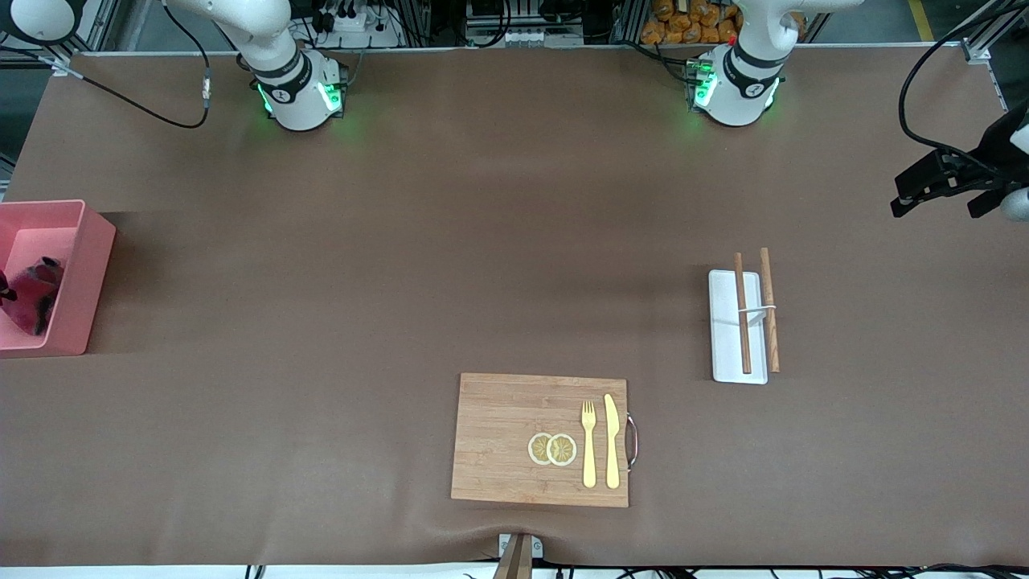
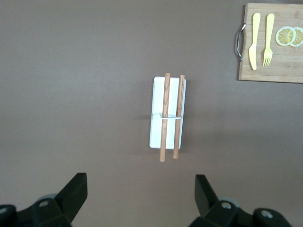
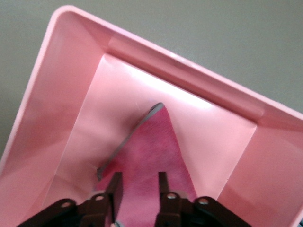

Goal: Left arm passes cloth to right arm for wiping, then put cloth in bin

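The salmon-pink bin (image 1: 88, 265) stands at the right arm's end of the table. The magenta-red cloth (image 1: 36, 293) with its grey edge lies crumpled inside it. In the right wrist view the cloth (image 3: 151, 142) rests on the floor of the bin (image 3: 189, 75). My right gripper (image 3: 139, 177) hangs just above it, its fingers apart and the fabric showing in the gap, loose. My left gripper (image 1: 940, 193) waits open over the table at the left arm's end, with nothing between its fingers (image 2: 75, 194).
A white tray (image 1: 727, 338) carrying two wooden sticks (image 1: 741, 314) lies toward the left arm's end. A wooden cutting board (image 1: 514, 418) with a yellow fork (image 1: 588, 442), a knife (image 1: 612, 441) and lemon slices (image 1: 552, 449) sits near the front edge.
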Controlling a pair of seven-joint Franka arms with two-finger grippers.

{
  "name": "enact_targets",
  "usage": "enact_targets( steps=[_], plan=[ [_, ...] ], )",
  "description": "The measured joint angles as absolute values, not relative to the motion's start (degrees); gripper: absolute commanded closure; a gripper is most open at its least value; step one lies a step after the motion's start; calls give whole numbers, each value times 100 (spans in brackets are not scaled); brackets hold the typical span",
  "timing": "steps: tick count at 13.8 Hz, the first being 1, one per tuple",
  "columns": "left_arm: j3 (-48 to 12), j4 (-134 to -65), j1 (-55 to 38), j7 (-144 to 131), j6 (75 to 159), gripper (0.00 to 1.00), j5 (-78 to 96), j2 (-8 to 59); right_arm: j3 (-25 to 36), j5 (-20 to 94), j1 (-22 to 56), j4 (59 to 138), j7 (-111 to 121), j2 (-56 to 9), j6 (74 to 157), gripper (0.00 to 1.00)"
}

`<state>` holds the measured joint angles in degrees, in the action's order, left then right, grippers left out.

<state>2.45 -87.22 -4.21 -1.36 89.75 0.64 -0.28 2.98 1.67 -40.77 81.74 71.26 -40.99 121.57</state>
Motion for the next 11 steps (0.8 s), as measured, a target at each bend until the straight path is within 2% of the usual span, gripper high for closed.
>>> enact_targets(
  steps=[4,11],
  plan=[
    [241,-8722,-427,-136,8995,0,64,-28,186,173,-3921,7839,6550,-3931,11236,0],
    [239,-8722,-421,-136,9003,0,30,8,131,98,-2753,7754,3939,-2888,9571,0]
  ],
)
